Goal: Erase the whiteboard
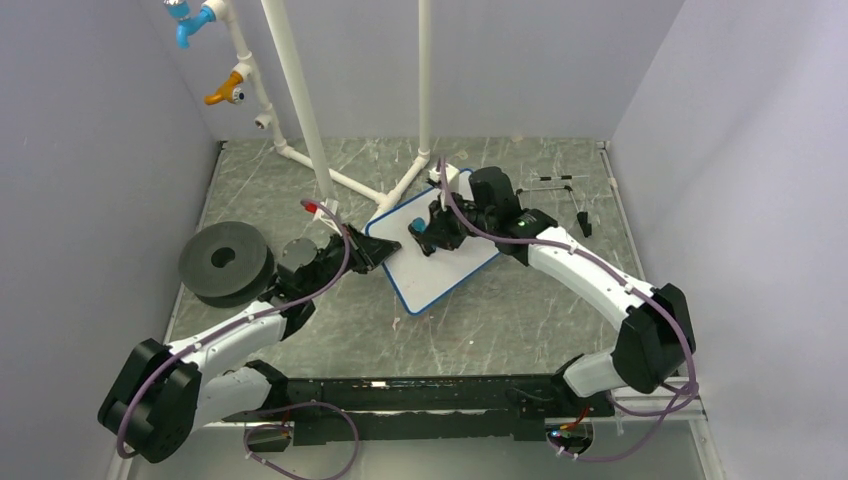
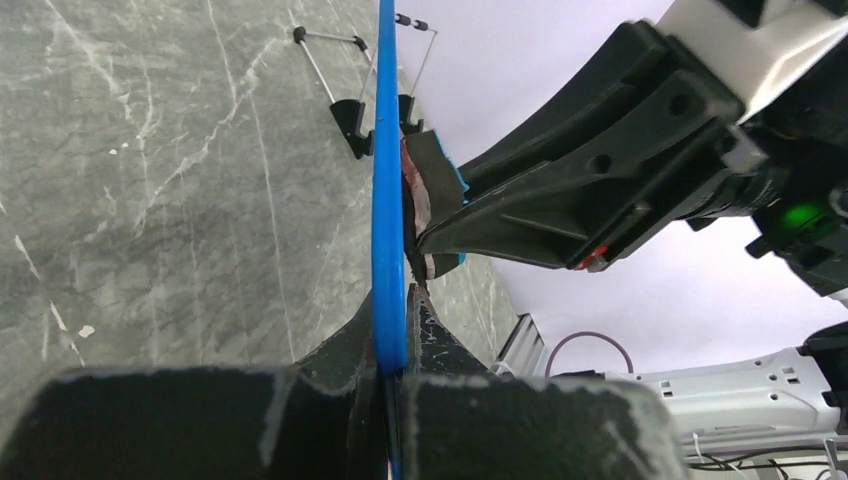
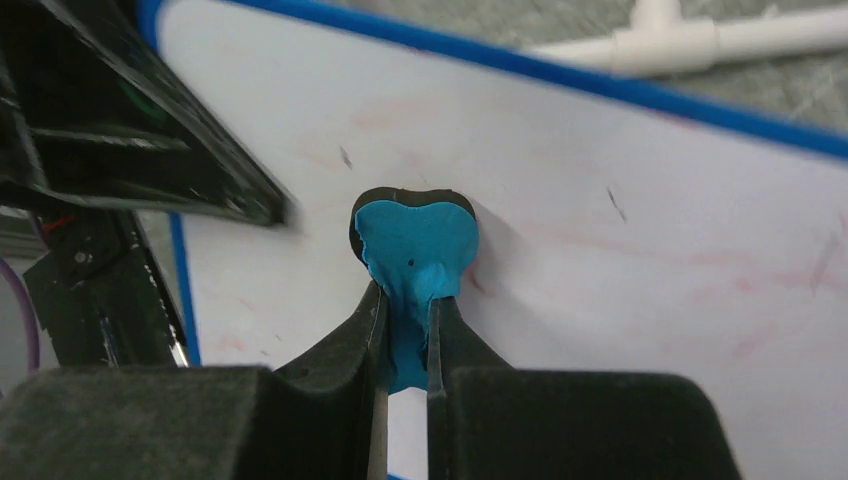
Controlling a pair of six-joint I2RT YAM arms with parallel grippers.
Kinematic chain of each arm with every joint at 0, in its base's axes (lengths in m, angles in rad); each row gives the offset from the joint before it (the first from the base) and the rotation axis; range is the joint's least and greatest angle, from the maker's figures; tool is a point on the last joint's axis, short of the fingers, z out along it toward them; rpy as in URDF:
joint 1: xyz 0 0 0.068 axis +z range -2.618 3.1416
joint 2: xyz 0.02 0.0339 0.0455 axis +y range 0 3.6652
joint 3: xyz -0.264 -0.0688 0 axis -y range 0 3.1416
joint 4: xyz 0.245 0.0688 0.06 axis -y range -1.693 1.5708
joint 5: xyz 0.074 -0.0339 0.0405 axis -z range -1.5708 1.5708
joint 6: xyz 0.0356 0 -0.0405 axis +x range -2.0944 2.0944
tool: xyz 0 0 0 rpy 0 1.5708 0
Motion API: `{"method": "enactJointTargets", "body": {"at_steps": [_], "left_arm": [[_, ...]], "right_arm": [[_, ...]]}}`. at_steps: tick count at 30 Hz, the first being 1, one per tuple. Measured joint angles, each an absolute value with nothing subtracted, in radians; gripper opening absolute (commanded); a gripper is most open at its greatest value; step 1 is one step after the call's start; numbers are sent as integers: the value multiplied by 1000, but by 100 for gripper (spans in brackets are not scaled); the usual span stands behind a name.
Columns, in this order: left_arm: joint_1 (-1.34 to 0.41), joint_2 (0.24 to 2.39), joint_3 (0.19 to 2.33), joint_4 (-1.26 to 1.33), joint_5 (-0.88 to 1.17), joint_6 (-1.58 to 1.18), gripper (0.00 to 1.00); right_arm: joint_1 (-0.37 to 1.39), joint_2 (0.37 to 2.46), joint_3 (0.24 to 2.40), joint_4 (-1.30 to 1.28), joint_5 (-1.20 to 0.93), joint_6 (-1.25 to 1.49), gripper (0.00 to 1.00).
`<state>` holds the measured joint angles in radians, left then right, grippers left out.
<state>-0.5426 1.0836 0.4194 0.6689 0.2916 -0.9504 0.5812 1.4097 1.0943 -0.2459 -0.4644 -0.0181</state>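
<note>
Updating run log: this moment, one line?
left jaws: shut on whiteboard rim | right jaws: shut on blue eraser touching whiteboard | faint red smears

Gleaming smooth and glossy across the whiteboard; looking soft, matt blue on the eraser; showing matt, stone-veined grey over the table.

The board sat mid-table, crowded on its left half. The left gripper clamped its left edge, and the right gripper pinched a blue eraser against its face, close to the left one. White pipes stood just behind the board's far corner, their feet spread on the table and barring the way in from the back. A black roll lay beside the left arm. A wire easel lay far right, well apart. Bare table ran between the board and the arms' bases, and rightward toward the easel.
</note>
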Motion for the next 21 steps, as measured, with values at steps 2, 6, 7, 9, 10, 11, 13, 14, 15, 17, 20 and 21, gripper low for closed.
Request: {"method": "enactJointTargets", "body": {"at_steps": [2, 6, 7, 9, 10, 11, 13, 14, 15, 17, 20, 21], "left_arm": [[-543, 1090, 427, 670, 303, -953, 0], [-544, 1091, 440, 673, 309, -952, 0], [-544, 1091, 442, 672, 312, -951, 0], [-546, 1091, 443, 668, 321, -949, 0], [-547, 1091, 443, 667, 326, -947, 0], [-548, 1091, 443, 665, 330, -946, 0], [-549, 1091, 443, 665, 341, -944, 0], [-550, 1091, 443, 664, 346, -942, 0], [-550, 1091, 443, 663, 351, -937, 0], [-550, 1091, 443, 651, 358, -929, 0], [-553, 1091, 448, 619, 374, -910, 0], [-556, 1091, 456, 604, 377, -902, 0]], "right_arm": [[612, 1427, 1145, -266, -463, -36, 0], [567, 1459, 1219, -279, -439, -46, 0], [528, 1470, 1236, -279, -428, -45, 0], [452, 1485, 1247, -274, -404, -44, 0], [413, 1491, 1247, -273, -389, -44, 0], [385, 1496, 1246, -274, -375, -44, 0], [321, 1502, 1238, -272, -355, -44, 0], [303, 1502, 1231, -272, -346, -44, 0], [289, 1501, 1222, -270, -342, -44, 0], [281, 1491, 1195, -259, -345, -47, 0], [295, 1455, 1143, -267, -383, -65, 0], [316, 1441, 1133, -279, -403, -77, 0]]}}
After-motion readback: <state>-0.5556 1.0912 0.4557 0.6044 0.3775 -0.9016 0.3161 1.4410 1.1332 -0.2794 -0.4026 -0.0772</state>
